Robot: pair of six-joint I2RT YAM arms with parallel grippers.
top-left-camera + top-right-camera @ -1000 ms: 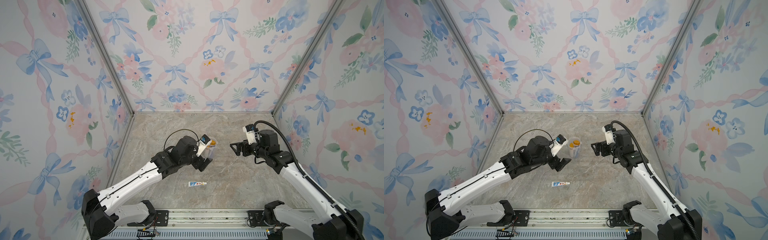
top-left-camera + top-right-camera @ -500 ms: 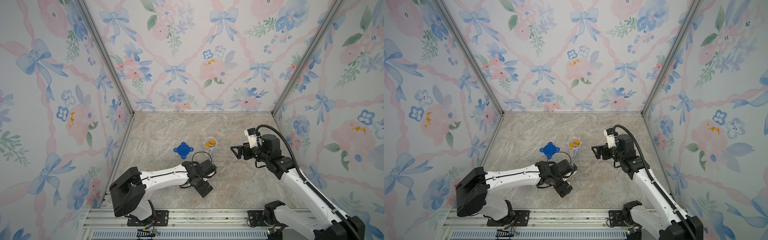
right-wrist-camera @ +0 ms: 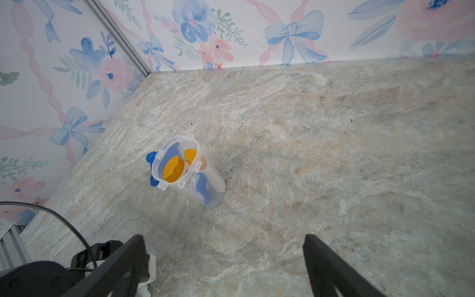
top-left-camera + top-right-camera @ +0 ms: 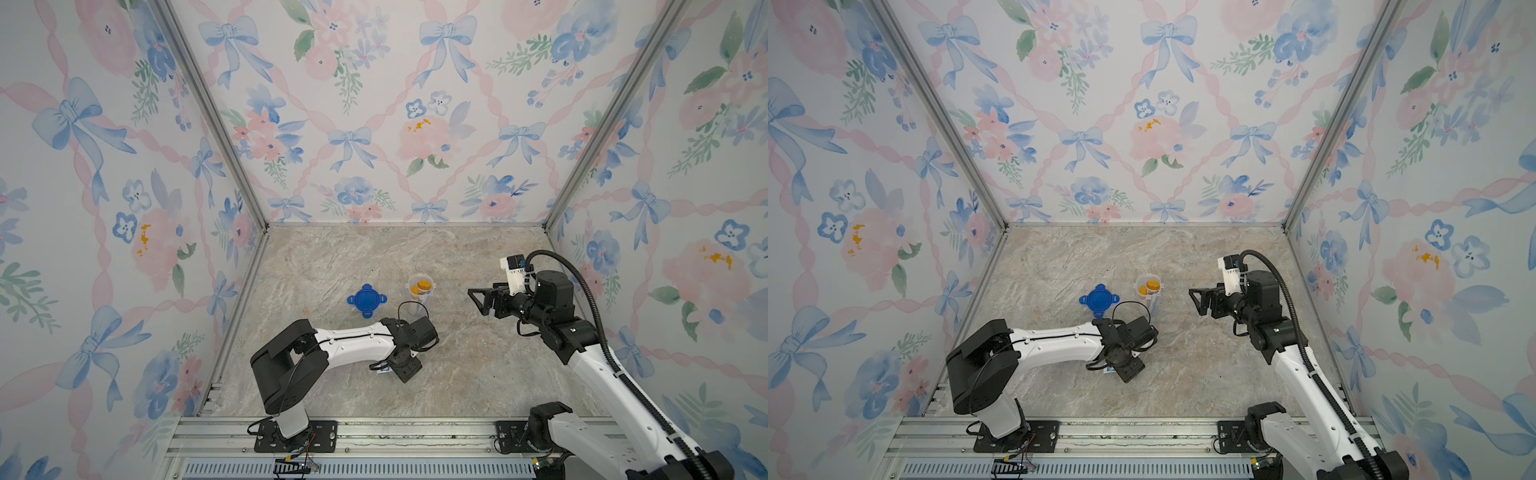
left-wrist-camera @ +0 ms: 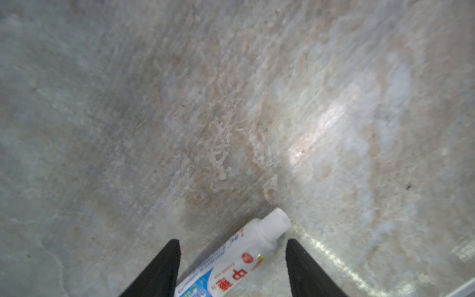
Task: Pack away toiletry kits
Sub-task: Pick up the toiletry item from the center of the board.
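Note:
The white toothpaste tube [image 5: 239, 257] with blue-red print lies flat on the stone tabletop, and only a sliver [image 4: 384, 371] of it shows in a top view. My left gripper [image 5: 231, 240] is down over it, open, one finger on each side, with a gap still showing beside the cap. The clear cup [image 3: 190, 169] stands upright mid-table and holds the yellow-capped bottle [image 3: 174, 168], the slim yellow-capped tube [image 3: 190, 156] and the blue toothbrush [image 3: 203, 187]. My right gripper [image 4: 478, 302] hovers open and empty to the right of the cup [image 4: 422, 293].
The round blue lid [image 4: 366, 300] with tabs lies flat just left of the cup. The left arm's black cable [image 4: 411, 309] loops close to the cup's base. Floral walls enclose three sides, and a metal rail [image 4: 374, 432] runs along the front edge.
My left arm came away from the cup and dropped to the toothpaste tube near the front, uncovering the blue lid. Its jaws have narrowed around the tube. The right gripper drifted slightly right.

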